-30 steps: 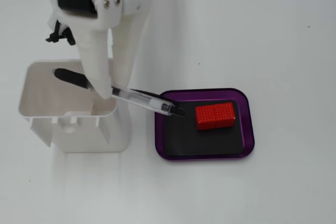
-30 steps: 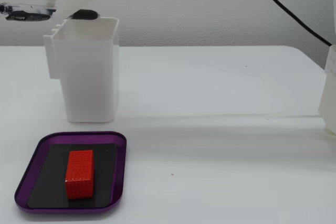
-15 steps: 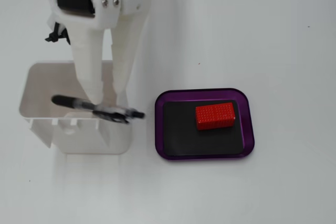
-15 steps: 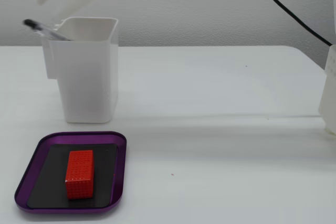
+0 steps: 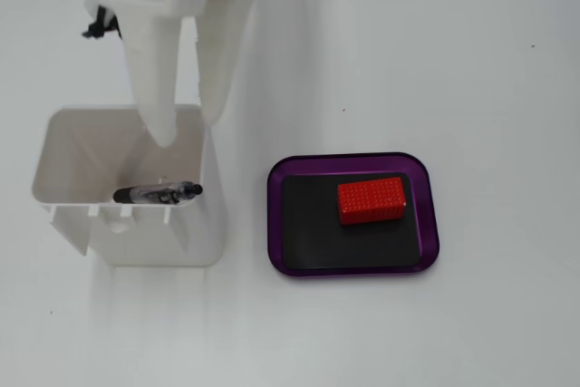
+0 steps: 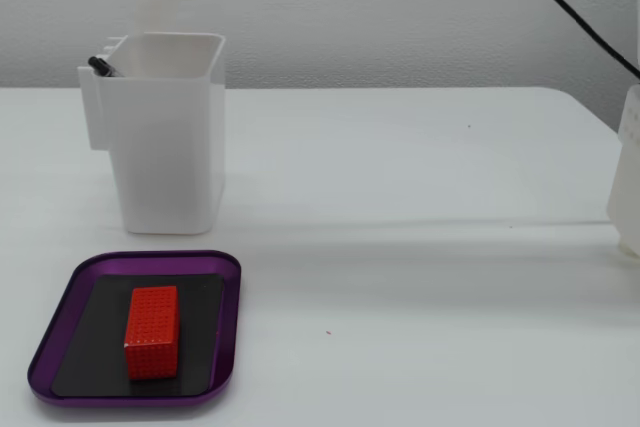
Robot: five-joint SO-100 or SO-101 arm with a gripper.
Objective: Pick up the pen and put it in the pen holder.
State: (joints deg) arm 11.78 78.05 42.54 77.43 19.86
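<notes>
A: Start with the fixed view from above. What lies around the pen holder [image 5: 127,189]?

B: A purple tray [image 5: 353,214] sits to its right on the white table [image 5: 471,61], apart from it. The tray has a black liner, and a red studded block [image 5: 372,200] lies on it toward the upper right. Nothing stands between tray and holder.

A: And the pen [image 5: 156,193]?

B: It lies across the holder's near rim, black with a clear barrel, tip pointing right and resting on the right wall.

A: The gripper [image 5: 186,129]?

B: White, coming down from the top edge. Its two fingers are spread with a clear gap and nothing between them; one fingertip [image 5: 164,136] hangs over the holder's opening, the other near its right wall. It is clear of the pen.

A: Now the fixed view from the side.

B: The holder [image 6: 165,137] stands upright at the back left. Only the pen's dark end [image 6: 101,65] pokes over its left rim. The tray [image 6: 215,367] lies in front of the holder, nearer the camera, with the block [image 6: 152,332] on its liner. The arm above is a blur, so the fingers cannot be read here.

A: The room?

B: The table [image 6: 420,197] is plain white, a pale textured wall [image 6: 400,17] runs behind it, and a black cable [image 6: 570,12] hangs down at the upper right.
</notes>
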